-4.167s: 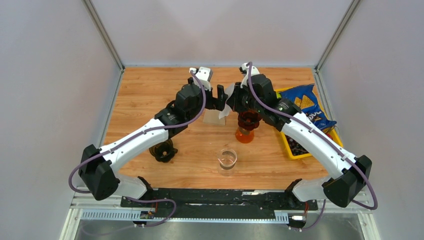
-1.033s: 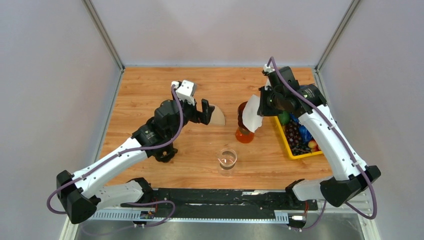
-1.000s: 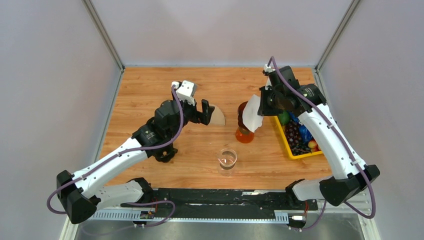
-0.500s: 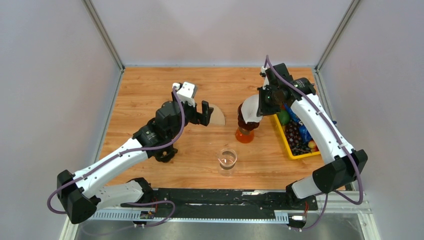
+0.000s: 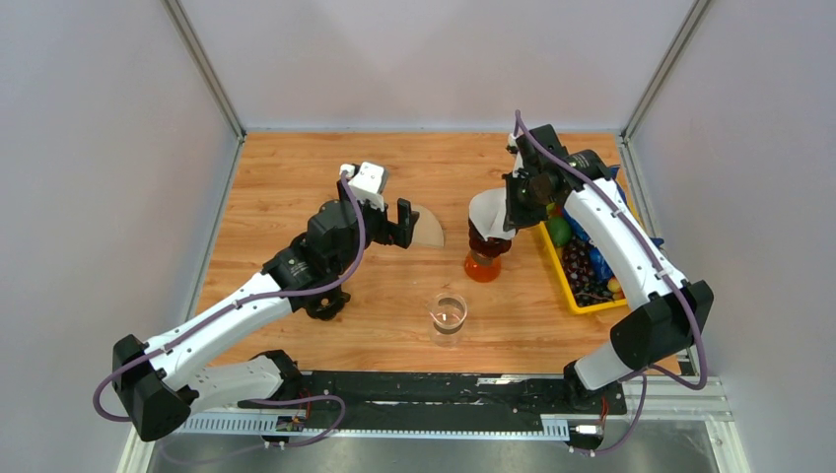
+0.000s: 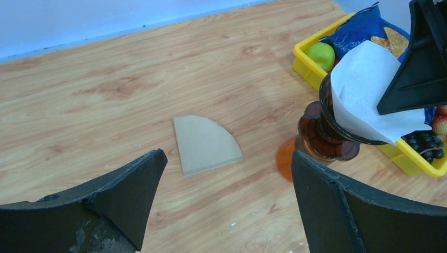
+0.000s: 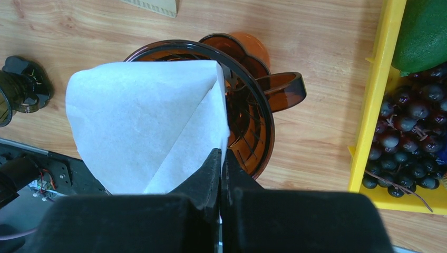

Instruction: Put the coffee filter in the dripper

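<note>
The right gripper [image 7: 222,158] is pinched tight on one edge of the white coffee filter [image 7: 142,121], its two fingers pressed together with the paper between them. The filter fans out to the left of the fingertips as a part-open cone, lying across the mouth of the amber dripper [image 7: 253,121] directly below the hand. One side of the paper overhangs the rim, and how deep its point sits inside the dripper is hard to tell from these views. A yellow tray [image 7: 374,105] of dark grapes [image 7: 406,147] and a green fruit [image 7: 421,31] sits just to the right of this hand. The left gripper [image 6: 229,158] is spread wide and holds nothing. A brown filter [image 6: 205,145] lies flat on the wooden table just ahead of it, in line with the gap between its fingers, and the dripper with the white paper stands beyond its right finger. A clear glass [image 5: 448,313] stands on the table nearer the arm bases, apart from both hands.
</note>
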You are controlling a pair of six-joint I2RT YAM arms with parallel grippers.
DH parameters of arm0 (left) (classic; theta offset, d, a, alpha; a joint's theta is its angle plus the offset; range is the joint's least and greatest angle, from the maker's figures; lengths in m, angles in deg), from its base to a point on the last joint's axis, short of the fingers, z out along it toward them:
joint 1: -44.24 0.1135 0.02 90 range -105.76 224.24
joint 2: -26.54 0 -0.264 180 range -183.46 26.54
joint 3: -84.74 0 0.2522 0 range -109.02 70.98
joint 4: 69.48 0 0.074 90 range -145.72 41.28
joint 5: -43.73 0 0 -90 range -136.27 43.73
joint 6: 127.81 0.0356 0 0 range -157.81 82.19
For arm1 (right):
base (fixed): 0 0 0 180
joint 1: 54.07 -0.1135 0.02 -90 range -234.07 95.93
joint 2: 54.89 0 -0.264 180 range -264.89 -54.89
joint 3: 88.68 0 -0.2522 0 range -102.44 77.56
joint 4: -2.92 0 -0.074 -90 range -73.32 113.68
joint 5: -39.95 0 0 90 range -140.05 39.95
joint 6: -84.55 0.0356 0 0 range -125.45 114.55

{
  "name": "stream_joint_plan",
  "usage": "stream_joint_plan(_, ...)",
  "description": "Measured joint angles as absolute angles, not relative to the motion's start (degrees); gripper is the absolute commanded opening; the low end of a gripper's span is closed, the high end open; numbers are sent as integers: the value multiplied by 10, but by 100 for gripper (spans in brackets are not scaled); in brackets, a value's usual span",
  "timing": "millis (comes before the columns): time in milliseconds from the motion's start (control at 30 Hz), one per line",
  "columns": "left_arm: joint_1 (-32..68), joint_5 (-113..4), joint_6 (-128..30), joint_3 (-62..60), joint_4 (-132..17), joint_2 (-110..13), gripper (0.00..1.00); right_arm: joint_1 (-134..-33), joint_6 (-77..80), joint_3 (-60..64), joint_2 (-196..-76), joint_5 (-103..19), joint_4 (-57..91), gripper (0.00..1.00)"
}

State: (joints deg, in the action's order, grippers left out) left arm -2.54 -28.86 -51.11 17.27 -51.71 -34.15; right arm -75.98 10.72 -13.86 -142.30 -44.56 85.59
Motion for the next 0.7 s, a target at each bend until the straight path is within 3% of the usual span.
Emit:
stream_joint_plan(233, -25, -281, -511, 175, -517, -341, 100, -760, 107, -139, -1427, -445, 854, 22)
stream_joint_plan(700, -25, -284, -509, 175, -517, -339, 100, -760, 111, -169, -1425, -457, 854, 49)
